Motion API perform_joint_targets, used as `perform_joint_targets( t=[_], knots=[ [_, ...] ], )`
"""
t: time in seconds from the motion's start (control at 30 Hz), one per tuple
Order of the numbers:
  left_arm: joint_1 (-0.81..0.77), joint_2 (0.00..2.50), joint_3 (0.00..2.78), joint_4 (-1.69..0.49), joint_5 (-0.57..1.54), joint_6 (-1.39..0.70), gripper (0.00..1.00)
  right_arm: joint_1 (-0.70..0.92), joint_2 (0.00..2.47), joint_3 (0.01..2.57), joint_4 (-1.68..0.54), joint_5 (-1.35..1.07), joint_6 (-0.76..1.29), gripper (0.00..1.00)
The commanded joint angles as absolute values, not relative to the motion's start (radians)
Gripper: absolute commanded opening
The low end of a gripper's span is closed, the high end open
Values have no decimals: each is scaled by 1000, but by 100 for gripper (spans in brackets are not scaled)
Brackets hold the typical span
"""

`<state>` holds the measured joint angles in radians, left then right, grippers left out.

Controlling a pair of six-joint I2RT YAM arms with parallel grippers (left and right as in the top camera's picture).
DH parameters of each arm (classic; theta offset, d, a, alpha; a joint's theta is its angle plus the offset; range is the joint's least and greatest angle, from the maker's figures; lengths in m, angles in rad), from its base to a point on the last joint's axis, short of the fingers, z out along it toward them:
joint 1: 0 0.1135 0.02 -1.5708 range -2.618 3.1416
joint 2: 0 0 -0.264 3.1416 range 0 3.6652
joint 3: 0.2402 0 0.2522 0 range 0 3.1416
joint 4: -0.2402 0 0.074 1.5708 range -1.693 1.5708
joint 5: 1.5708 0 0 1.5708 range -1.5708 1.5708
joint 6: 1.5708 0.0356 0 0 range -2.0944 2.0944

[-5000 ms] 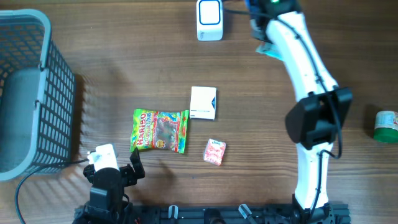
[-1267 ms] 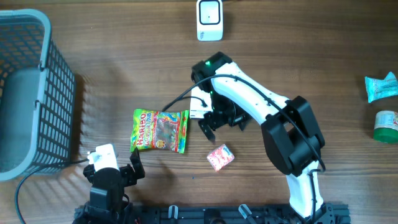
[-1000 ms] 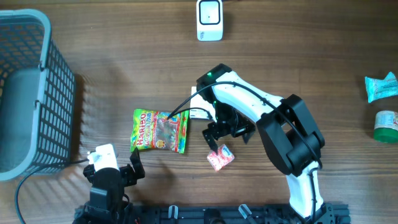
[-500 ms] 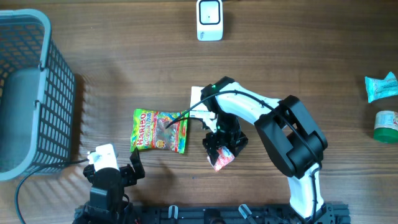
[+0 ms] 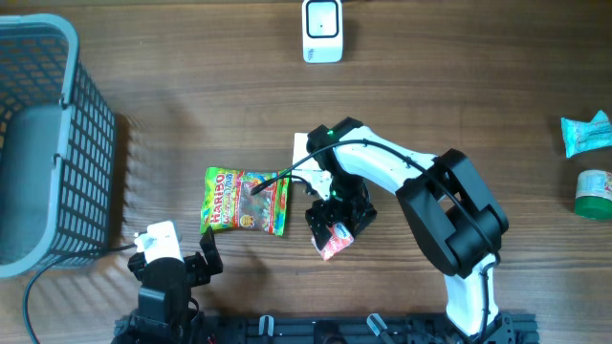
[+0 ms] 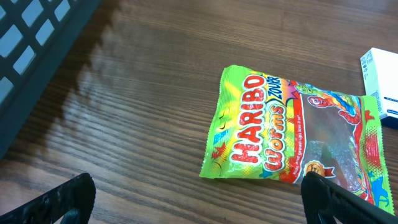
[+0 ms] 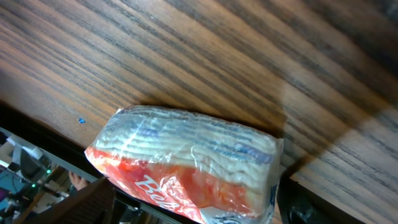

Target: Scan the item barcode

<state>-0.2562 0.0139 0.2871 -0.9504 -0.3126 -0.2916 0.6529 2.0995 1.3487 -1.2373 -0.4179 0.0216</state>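
Note:
A small red-and-white plastic-wrapped pack (image 5: 332,243) lies right of centre, near the table's front. My right gripper (image 5: 335,227) is down over it. In the right wrist view the pack (image 7: 186,162) lies between the jaws, and the right gripper (image 7: 199,205) is opening. The white barcode scanner (image 5: 322,30) stands at the far edge, well away. My left gripper (image 5: 177,268) rests at the front left, and in its wrist view the left gripper (image 6: 199,199) is open and holds nothing.
A green Haribo bag (image 5: 246,201) lies left of the pack, and a white box (image 5: 304,153) is partly under the right arm. A grey mesh basket (image 5: 57,143) stands at the left edge. A teal packet (image 5: 585,132) and a green jar (image 5: 595,191) sit at the far right.
The right arm swung from the scanner area down to the pack and its jaws opened over it. The pack turned and shifted slightly toward the table's front. The left arm stayed still.

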Motion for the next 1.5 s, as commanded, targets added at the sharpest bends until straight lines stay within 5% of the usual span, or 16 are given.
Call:
perform_joint_targets(
  t=[0.0,0.5,1.0,1.07,1.23,1.47],
  knots=[
    [-263,7,290,-952,-311,-296,100,622,2101,1373,-1212,-334,9,85],
    [-263,7,290,-952,-311,-296,100,524,2061,1385,-1222,-525,-39,80],
    [-263,7,290,-952,-311,-296,100,544,1049,1380,-1310,154,525,93],
    [-263,7,290,-952,-311,-296,100,562,878,1334,-1264,254,567,100],
    [-263,7,290,-952,-311,-296,100,564,530,992,-967,293,607,100],
    [-263,7,290,-952,-311,-296,100,563,749,647,-663,-73,669,100]
  ],
)
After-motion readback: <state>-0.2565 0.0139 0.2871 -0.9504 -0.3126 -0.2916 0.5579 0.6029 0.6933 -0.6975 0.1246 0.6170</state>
